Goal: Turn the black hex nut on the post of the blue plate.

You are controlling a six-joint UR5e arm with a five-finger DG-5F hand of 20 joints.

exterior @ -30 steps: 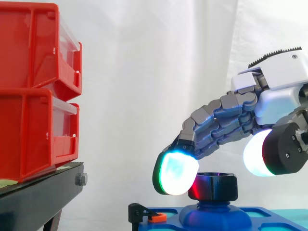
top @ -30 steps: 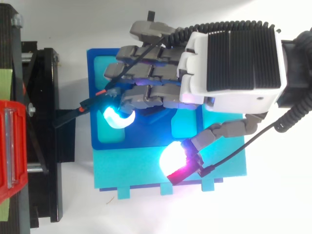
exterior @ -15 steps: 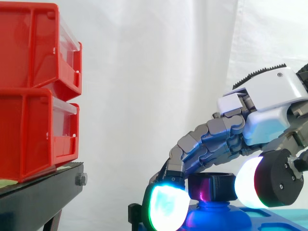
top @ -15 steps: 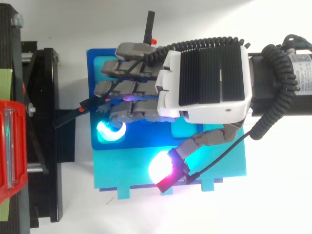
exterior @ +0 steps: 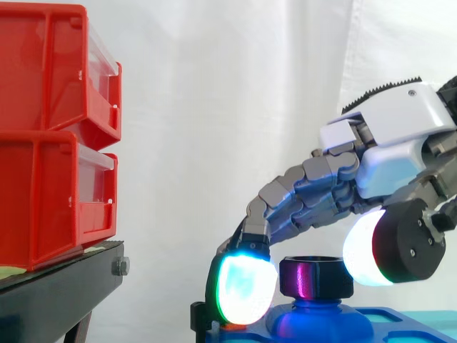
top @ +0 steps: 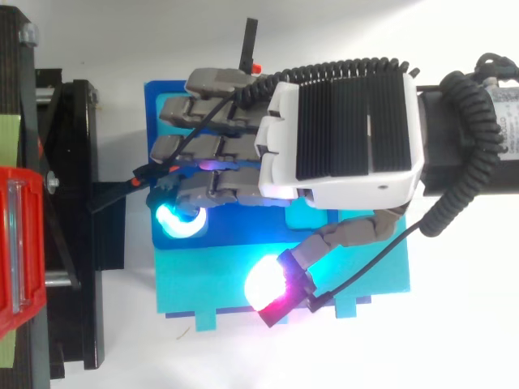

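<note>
None of the turning looks done so far. The black hex nut sits on top of the blue post, which rises from the blue plate, and the hand arches over the nut with no grip that I can see. Its fingers curve down to the left of the nut, with one glowing fingertip hanging just beside the nut's flank. The thumb sits to the nut's right and, seen from above, off to one side of it, so fingers and thumb stand apart, bracketing the nut and not clamping it. I judge the reach complete, with closing and twisting both left to do. Below the nut, the blue plate lies on a lighter teal plate. Well to the nut's left, red bins are stacked on a black stand, and a white curtain hangs behind the nut.
</note>
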